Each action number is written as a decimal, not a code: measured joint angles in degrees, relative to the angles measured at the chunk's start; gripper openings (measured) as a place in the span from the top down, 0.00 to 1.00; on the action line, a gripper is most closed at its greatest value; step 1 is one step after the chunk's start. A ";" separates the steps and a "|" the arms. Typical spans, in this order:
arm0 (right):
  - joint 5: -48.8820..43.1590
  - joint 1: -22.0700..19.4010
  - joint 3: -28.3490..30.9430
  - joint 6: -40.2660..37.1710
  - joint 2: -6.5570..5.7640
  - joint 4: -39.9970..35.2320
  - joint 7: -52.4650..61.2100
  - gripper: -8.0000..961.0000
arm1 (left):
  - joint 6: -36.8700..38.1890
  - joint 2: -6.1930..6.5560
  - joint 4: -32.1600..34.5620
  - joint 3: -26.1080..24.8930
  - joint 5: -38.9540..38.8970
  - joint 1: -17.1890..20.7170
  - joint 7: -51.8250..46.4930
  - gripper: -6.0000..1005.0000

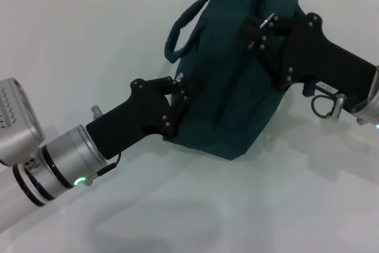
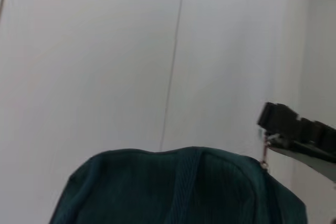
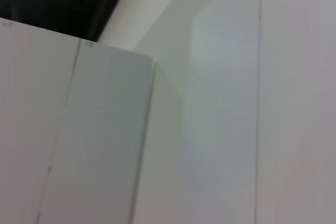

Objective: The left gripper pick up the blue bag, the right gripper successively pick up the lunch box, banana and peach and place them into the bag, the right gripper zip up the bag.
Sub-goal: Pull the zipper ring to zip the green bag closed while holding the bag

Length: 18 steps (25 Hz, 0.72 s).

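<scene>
The blue bag (image 1: 237,81) sits on the white table (image 1: 89,45), a dark teal lump with its top still partly open at the far end and one loop handle (image 1: 180,25) arching out toward the robot's left side. The left gripper (image 1: 177,102) comes in low from the near left on its silver arm, green light glowing at the cuff, and its black fingers are pressed together against the bag's lower left side, apparently pinching the fabric at a seam; the exact hold is hard to make out because the fingers blend into the dark cloth. The right gripper (image 1: 263,28) reaches in from the right and sits high on the bag's top edge, where a small glint of metal shows at its fingertips. Seen from the left wrist, the right gripper (image 2: 270,129) hangs just above the rounded top of the bag (image 2: 173,192), its fingers closed narrow on the metal zipper pull (image 2: 264,153), which dangles from them down to the bag's top seam. A webbing strap (image 2: 184,187) runs up over the bag's crown in that same view. The lunch box, banana and peach are nowhere on the table that I can see, so presumably inside, though the bag's contents are hidden. The right wrist camera points away at plain white wall panels (image 3: 210,129) and shows nothing of the work
</scene>
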 joint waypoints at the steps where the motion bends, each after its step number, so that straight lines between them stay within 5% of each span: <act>1: 0.45 -0.14 0.00 0.19 0.00 0.02 0.02 0.96 | 0.01 0.00 0.00 0.00 0.12 -0.02 0.11 0.84; 7: 6.77 -1.70 -0.06 1.39 0.01 0.31 0.72 0.96 | -0.37 0.04 0.01 -0.23 0.01 0.25 0.58 0.93; 18: 18.00 -2.67 -0.06 6.16 0.01 3.26 8.81 0.96 | -0.54 0.74 3.03 -0.69 -1.77 5.31 3.01 0.95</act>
